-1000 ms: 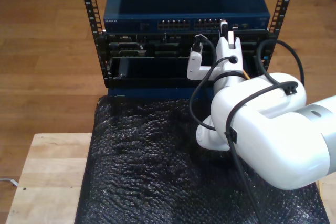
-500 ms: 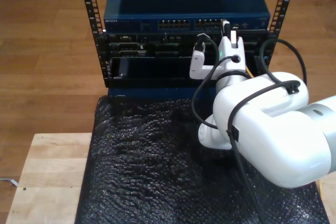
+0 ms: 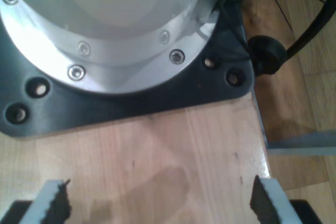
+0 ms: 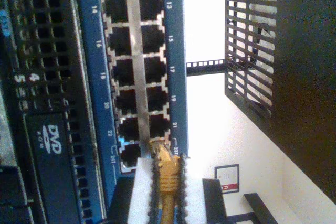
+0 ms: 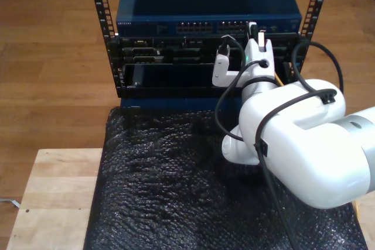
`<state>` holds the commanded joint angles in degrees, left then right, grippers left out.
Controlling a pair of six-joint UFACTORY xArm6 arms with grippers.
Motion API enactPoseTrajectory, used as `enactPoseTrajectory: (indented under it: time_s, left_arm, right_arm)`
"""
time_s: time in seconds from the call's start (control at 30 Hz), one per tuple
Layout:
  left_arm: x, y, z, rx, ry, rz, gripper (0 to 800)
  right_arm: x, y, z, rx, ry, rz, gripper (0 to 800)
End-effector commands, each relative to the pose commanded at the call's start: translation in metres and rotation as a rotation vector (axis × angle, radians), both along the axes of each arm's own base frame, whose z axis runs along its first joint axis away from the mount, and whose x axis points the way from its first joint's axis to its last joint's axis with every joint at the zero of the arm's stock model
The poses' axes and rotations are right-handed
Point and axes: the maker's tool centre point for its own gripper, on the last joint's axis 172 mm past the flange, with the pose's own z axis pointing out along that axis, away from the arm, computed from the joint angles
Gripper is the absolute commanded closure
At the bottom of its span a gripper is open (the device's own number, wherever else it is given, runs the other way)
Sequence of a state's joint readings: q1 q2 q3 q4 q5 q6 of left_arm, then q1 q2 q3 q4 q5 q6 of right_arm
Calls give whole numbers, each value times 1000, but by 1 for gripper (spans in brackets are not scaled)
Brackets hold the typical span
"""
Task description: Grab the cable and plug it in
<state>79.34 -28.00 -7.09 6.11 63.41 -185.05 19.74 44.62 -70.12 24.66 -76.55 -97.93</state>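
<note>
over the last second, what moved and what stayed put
My second gripper, shut on the cable, has crept toward the blue switch in the rack, so the plug now sits right at the ports near the switch's end on the exterior view's right. The black cable looped over the arm shifted with it. The grip is unchanged; nothing was picked up or released. The rack, black padding and wooden table stayed put.

My second tool [image 5: 254,30] has edged the cable [image 4: 167,182] toward the switch [image 5: 208,4].

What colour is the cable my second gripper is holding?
Yellow-orange; the cable shows best in the second wrist view, clamped in my second gripper.
</note>
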Motion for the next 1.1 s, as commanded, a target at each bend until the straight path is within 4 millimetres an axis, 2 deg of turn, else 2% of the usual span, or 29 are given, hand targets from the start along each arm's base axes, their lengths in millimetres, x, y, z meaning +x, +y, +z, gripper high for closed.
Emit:
enactPoseTrajectory:
  time_s: [0.3,0.7,0.93,1.1]
  left_arm:
    - [0,0,0,0,0,0,1]
    - [0,0,0,0,0,0,1]
    - [0,0,0,0,0,0,1]
    - [0,0,0,0,0,0,1]
  right_arm:
    - [7,1,-2,6,8,4,800]
    - [5,2,-3,7,10,6,790]
    - [2,8,-4,-3,18,25,518]
    - [-7,18,-1,-9,27,46,445]
